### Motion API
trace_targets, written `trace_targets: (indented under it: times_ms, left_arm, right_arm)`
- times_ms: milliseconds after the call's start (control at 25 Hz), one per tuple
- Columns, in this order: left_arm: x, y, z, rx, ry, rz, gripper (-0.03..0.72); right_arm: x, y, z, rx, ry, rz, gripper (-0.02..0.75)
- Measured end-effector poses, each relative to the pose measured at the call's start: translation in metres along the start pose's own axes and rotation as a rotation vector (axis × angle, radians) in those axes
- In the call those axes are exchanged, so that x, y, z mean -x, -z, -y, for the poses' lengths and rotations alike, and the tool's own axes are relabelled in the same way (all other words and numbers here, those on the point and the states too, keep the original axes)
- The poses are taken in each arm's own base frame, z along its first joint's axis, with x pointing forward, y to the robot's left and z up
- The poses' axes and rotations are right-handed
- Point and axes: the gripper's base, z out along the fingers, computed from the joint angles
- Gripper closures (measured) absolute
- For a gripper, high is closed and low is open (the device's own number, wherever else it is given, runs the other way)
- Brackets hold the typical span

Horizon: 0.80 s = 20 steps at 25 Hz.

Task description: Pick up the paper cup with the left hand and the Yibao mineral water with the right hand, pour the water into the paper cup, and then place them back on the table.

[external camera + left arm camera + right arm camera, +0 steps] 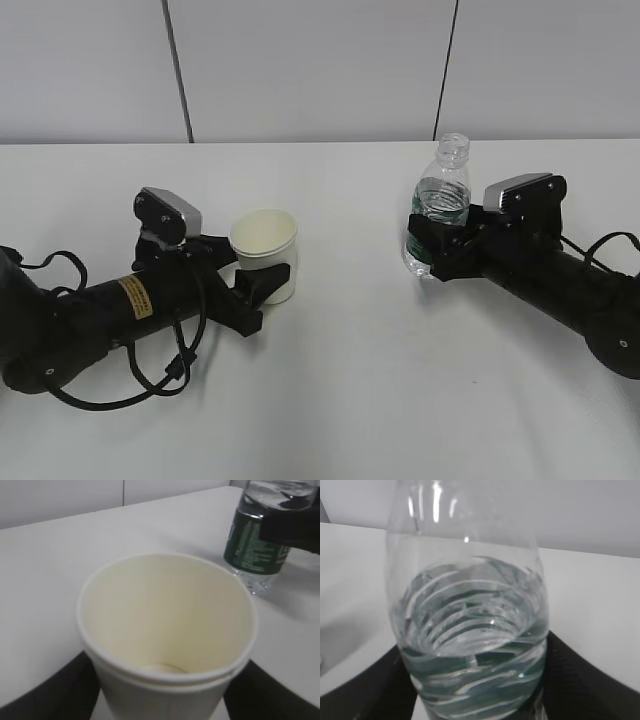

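Left hand [262, 282] has its jaws pinching the paper cup [265, 254] on the left; right hand [432, 243] clamps the Yibao mineral water [438, 207] on the right, both low over the tabletop [350, 380]. Lift level, then tip slowly over the rim.

From my left wrist feed the cup [167, 645] loses its base below the frame, and the bottle [260, 535] its neck at the top. On the right wrist feed the bottle fills the picture, blurred, label unreadable.
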Motion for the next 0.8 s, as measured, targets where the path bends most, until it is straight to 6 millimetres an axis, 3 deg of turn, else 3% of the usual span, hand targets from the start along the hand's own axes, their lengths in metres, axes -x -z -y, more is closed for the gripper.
trace_targets:
  times_ms: [240, 520, 800]
  left_arm:
    - [0.005, -0.008, 0.012, -0.039, -0.019, 0.014, 0.238]
    - [0.022, -0.007, 0.013, -0.038, -0.042, 0.056, 0.245]
    - [0.022, -0.007, 0.013, -0.045, -0.014, 0.052, 0.245]
  right_arm:
    - [0.006, 0.001, 0.0, 0.003, 0.023, -0.017, 0.248]
    - [0.014, 0.002, -0.003, 0.024, 0.049, -0.02, 0.248]
    - [0.036, -0.009, -0.003, 0.079, 0.135, -0.004, 0.248]
